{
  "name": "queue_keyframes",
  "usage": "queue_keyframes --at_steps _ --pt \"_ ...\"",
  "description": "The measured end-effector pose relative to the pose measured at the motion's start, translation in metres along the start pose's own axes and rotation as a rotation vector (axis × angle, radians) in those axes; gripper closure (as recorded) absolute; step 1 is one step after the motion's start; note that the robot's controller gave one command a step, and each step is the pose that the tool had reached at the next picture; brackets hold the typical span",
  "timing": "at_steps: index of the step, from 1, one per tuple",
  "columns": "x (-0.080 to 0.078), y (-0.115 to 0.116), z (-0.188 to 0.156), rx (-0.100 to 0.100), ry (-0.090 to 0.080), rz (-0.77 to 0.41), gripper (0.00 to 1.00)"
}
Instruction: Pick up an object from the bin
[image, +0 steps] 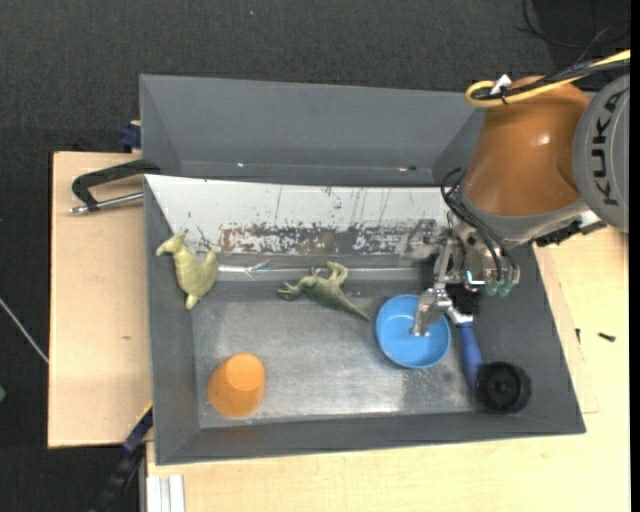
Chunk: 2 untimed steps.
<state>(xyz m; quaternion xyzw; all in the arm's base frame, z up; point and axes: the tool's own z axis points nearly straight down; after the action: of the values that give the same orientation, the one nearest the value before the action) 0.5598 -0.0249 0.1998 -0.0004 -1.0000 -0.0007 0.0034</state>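
My gripper (443, 308) hangs at the right side of the bin, over the right rim of a round blue bowl (405, 340). It stands open: one metal finger (426, 312) reaches down inside the bowl and the other stays outside the rim. Nothing shows held between them. Just right of the bowl lies a tool with a blue handle (468, 350) and a round black head (500, 387). A green toy dinosaur (325, 287) lies left of the bowl near the back wall.
A pale yellow-green toy animal (190, 268) leans in the back left corner. An orange cup (237, 384) stands at the front left. The arm's orange cover looms over the bin's back right corner.
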Motion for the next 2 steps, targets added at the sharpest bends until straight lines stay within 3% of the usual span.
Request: queue_keyframes --at_steps 1,2 --pt "-0.0205 -0.0201 0.1275 0.002 -0.012 -0.424 0.00" --pt "-0.0241 -0.0209 0.1225 0.007 -0.024 -0.423 1.00"
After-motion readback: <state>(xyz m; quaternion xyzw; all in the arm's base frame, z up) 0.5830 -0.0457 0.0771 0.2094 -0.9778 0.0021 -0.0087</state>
